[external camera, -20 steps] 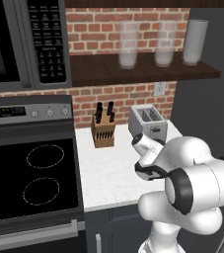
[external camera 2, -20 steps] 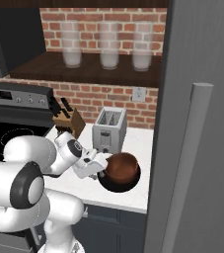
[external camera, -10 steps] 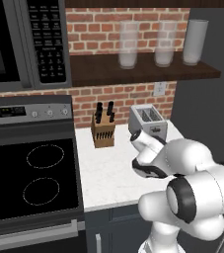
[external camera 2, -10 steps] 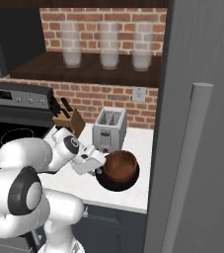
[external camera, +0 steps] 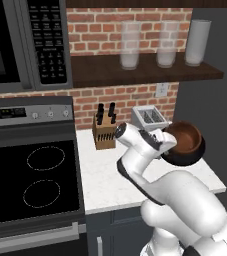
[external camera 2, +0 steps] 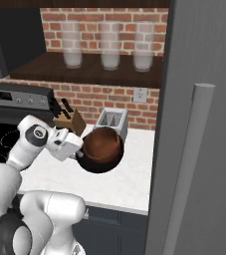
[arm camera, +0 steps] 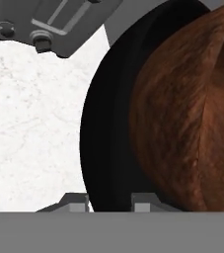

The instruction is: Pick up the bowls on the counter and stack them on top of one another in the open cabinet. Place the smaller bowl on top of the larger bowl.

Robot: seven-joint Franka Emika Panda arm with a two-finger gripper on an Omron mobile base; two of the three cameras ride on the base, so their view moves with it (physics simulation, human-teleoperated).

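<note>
Red brick backs the white speckled stone bench (external camera: 105, 185), where a silver toaster (external camera 2: 110, 121) stands near the back edge. Above its right end, the gripper (arm camera: 109, 201) clamps the wide matte black bowl's (arm camera: 108, 133) rim, lifted clear, with the glossy reddish-brown bowl (external camera: 183, 138) nested inside.

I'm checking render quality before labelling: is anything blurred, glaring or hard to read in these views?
Left base view: evenly lit, sharp; brown bowl clear against black bowl. Right base view: grey panel blocks the right side. Hand view: bowls loom huge and cropped; tool fingertips barely show.
</note>
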